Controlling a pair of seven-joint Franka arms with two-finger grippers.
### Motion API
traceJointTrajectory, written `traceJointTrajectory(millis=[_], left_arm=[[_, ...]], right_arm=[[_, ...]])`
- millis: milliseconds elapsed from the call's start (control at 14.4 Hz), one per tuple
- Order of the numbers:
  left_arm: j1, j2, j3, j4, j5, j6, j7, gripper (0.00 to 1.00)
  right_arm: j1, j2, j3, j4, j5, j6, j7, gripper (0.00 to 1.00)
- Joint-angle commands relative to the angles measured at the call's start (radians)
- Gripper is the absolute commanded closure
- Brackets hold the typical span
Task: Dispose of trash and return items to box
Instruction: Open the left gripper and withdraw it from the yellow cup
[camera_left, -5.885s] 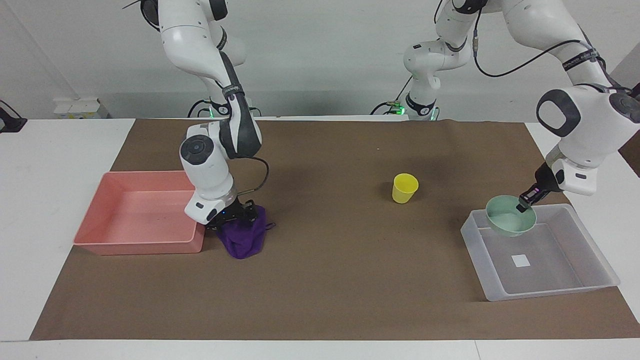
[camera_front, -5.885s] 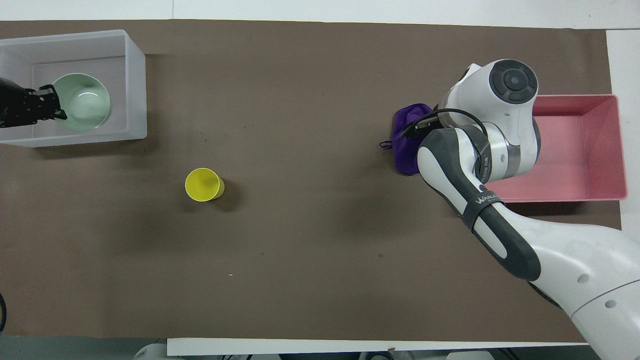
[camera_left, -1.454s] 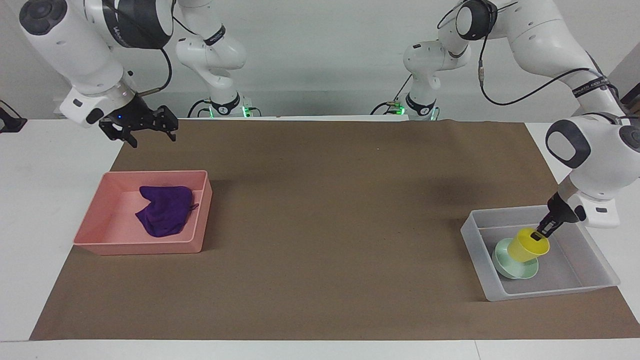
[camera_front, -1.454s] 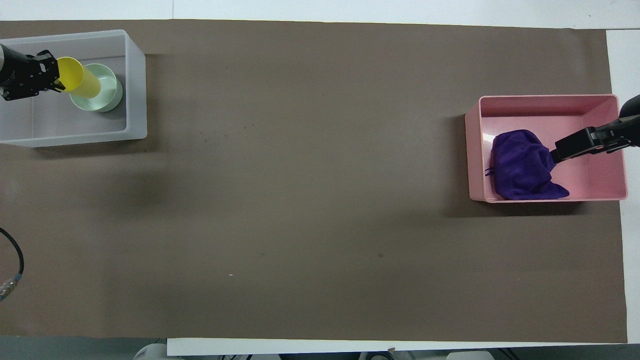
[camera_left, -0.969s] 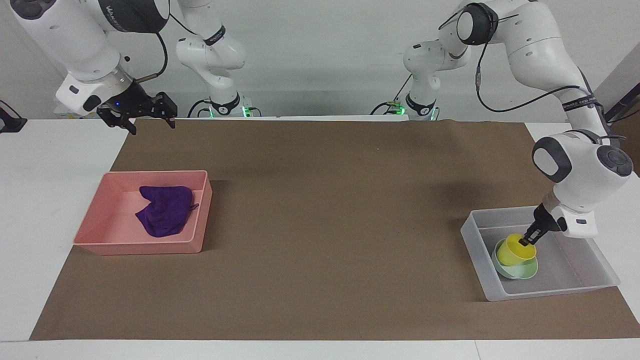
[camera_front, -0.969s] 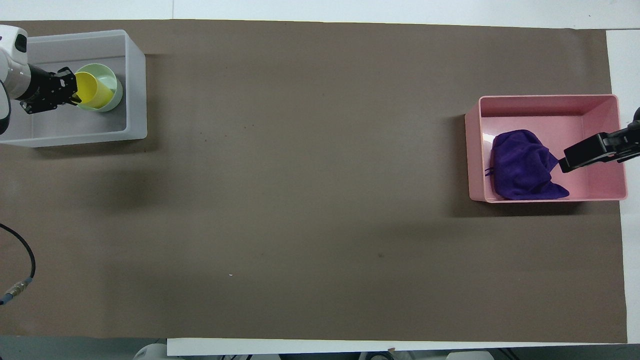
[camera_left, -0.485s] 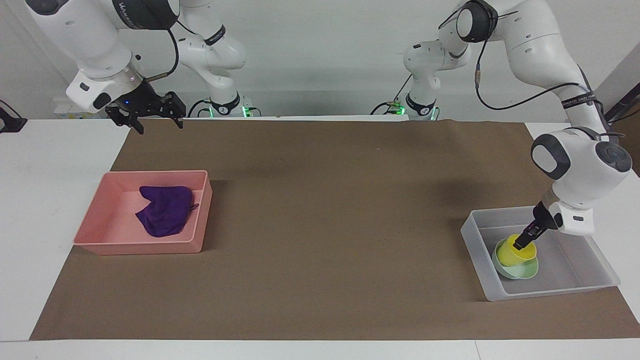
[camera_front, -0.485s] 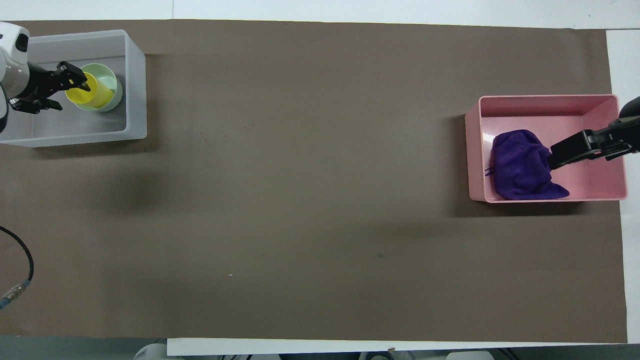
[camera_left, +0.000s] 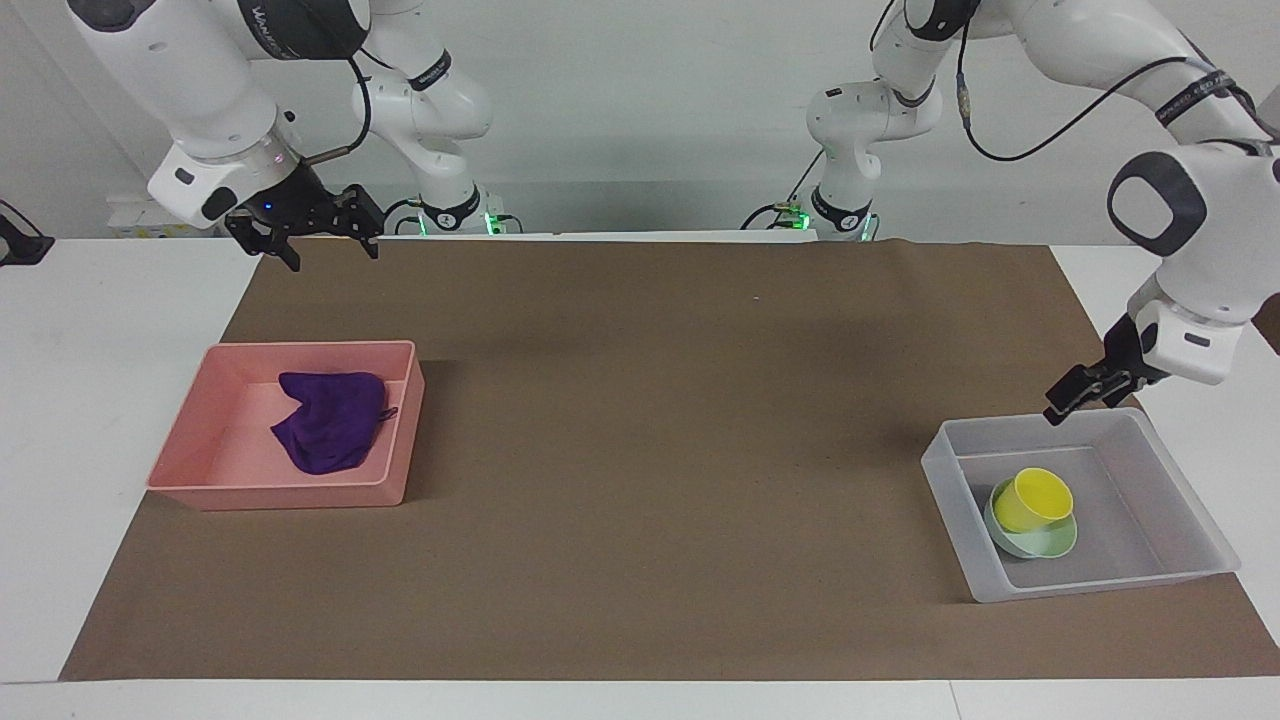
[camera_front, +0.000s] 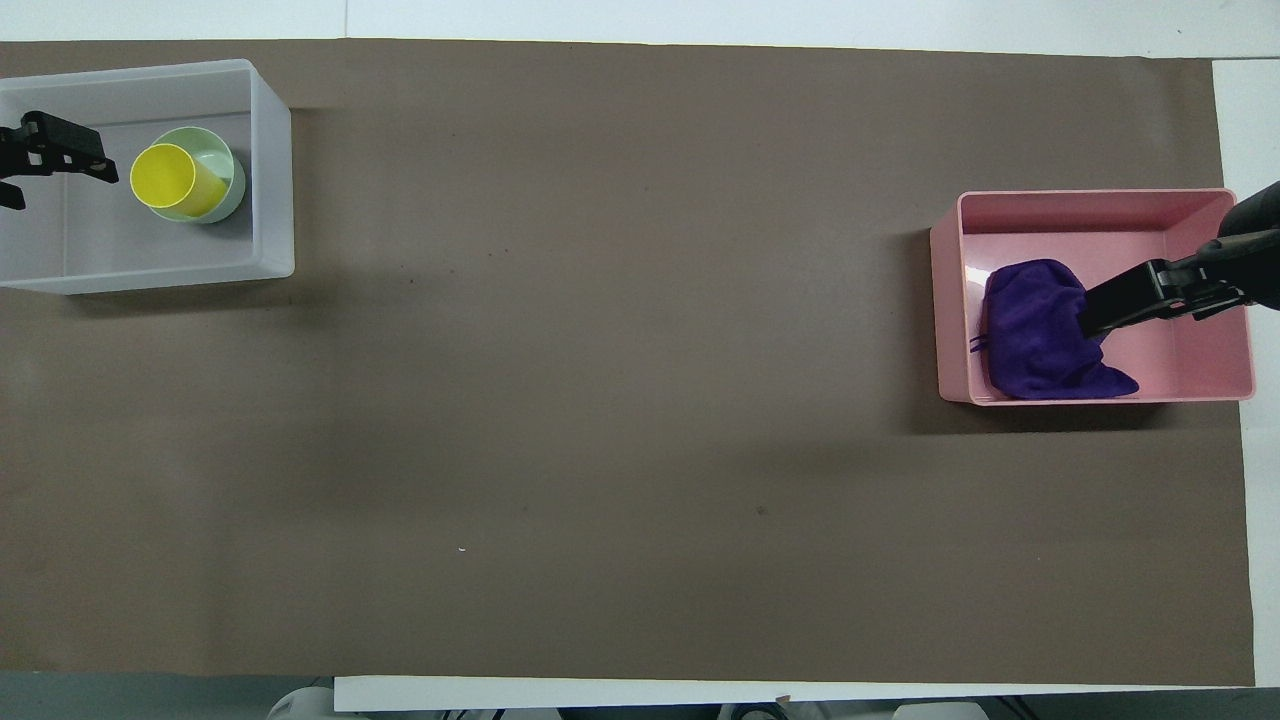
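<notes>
Facing view: yellow cup (camera_left: 1033, 499) sits in mint bowl (camera_left: 1040, 541) inside clear box (camera_left: 1190, 520); left gripper (camera_left: 1082, 391) at its 1 o'clock and right gripper (camera_left: 321, 237) above the bench, fingers wide, empty.

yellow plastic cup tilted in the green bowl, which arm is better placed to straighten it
Left. The left gripper hangs open over the clear plastic bin holding the yellow plastic cup; the right gripper waits up high, by the pink tray.

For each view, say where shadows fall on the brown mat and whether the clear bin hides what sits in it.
Facing view: soft dark patches lie on the brown mat beside the pink tray. Overhead view: a shadow band edges the clear bin. In both, the yellow cup and green bowl show plainly.
</notes>
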Motion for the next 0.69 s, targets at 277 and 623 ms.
traceJointTrajectory(millis=[277, 623], left_arm=[[-0.113, -0.134, 0.004, -0.004, 0.047, -0.204, 0.021, 0.00], [-0.118, -0.156, 0.002, -0.023, 0.045, -0.202, 0.021, 0.00]], right_arm=[[-0.013, -0.028, 0.010, -0.035, 0.019, 0.022, 0.015, 0.01], [-0.018, -0.028, 0.008, -0.037, 0.011, 0.023, 0.015, 0.01]])
